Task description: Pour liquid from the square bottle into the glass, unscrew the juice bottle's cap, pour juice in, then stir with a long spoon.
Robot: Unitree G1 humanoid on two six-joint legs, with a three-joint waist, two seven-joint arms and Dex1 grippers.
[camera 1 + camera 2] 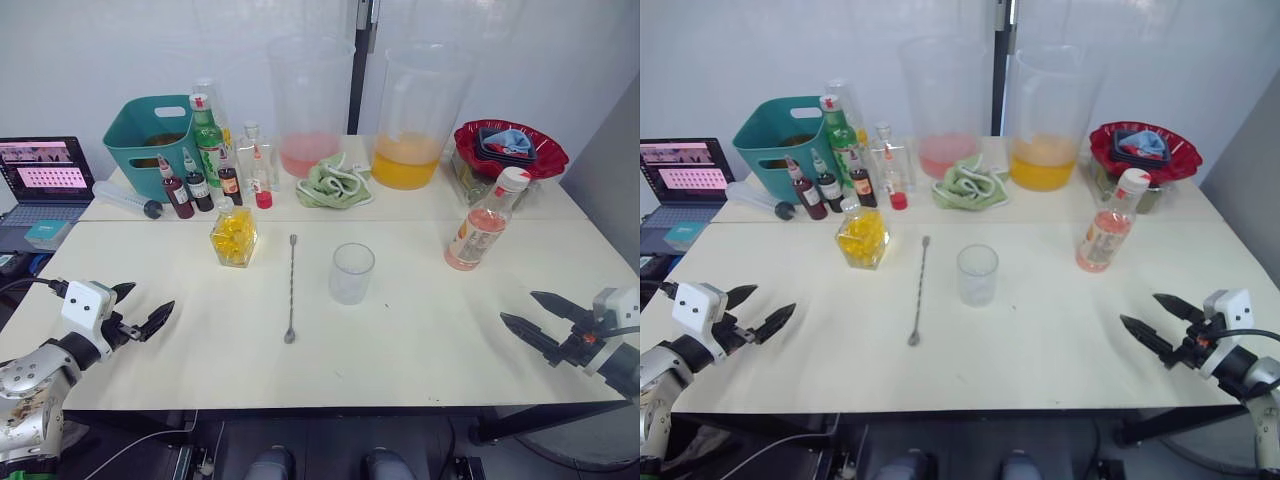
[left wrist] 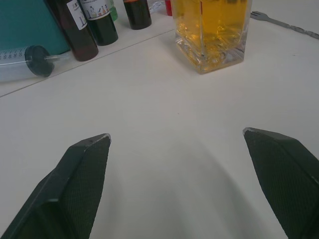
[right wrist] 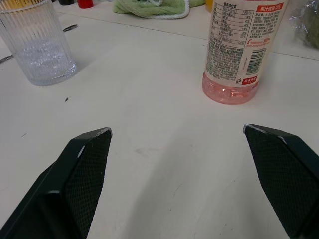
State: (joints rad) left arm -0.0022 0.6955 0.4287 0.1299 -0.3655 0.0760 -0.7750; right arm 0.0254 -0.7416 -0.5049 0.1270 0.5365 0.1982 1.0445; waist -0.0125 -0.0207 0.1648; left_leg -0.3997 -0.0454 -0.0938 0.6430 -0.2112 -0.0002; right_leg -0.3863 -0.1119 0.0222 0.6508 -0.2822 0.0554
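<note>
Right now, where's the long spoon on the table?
The long spoon lies flat near the table's middle, between the square bottle on the robot's left and the glass on its right, touching neither.

Head views overlook table (image 1: 420,330); wrist views skim it

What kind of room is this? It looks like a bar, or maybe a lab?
Probably a lab or test room set up as a mock drink-mixing station, not a real bar. A plain white table holds a glass and long spoon, while a laptop runs at the side.
</note>
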